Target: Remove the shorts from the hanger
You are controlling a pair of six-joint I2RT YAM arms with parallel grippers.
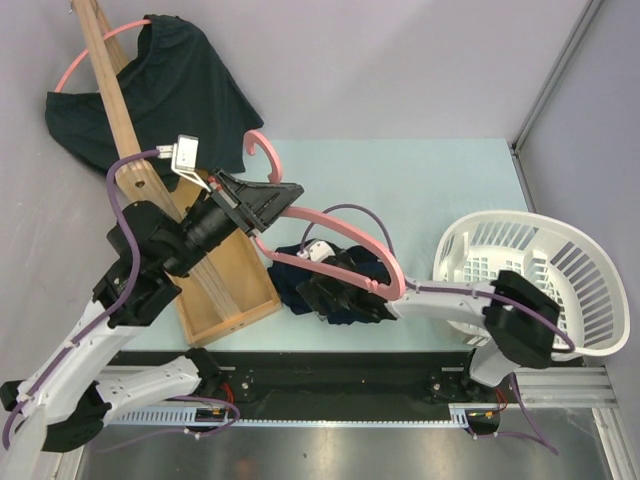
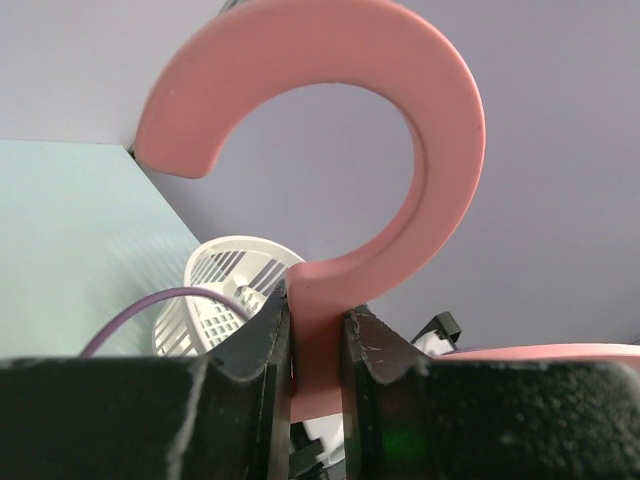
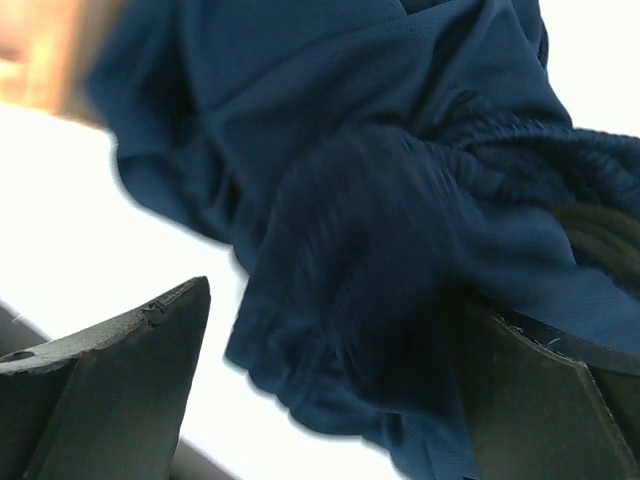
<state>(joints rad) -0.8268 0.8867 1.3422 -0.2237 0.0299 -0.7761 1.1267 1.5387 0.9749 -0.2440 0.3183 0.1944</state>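
Nearest the arm bases, the right arm is holding its jaws spread wide over the navy shorts, which are lying bunched on the pale counter. One jaw is pressing into a fold of the cloth and the other is standing clear, so nothing is gripped yet. Just behind, the left arm is keeping its jaws clenched on the neck of a pink hanger, below the hook. The hanger's curved bar is arching over the navy heap, though it is unclear whether the cloth is threaded on it. A white basket is sitting to the right. Farther back, dark green shorts are hanging on a second hanger atop a wooden rack. The step in hand appears to be putting the navy pair on the pink hanger. The next move likely calls for the right jaws to close on the fold and draw it onto the bar while the left arm steadies the hanger.
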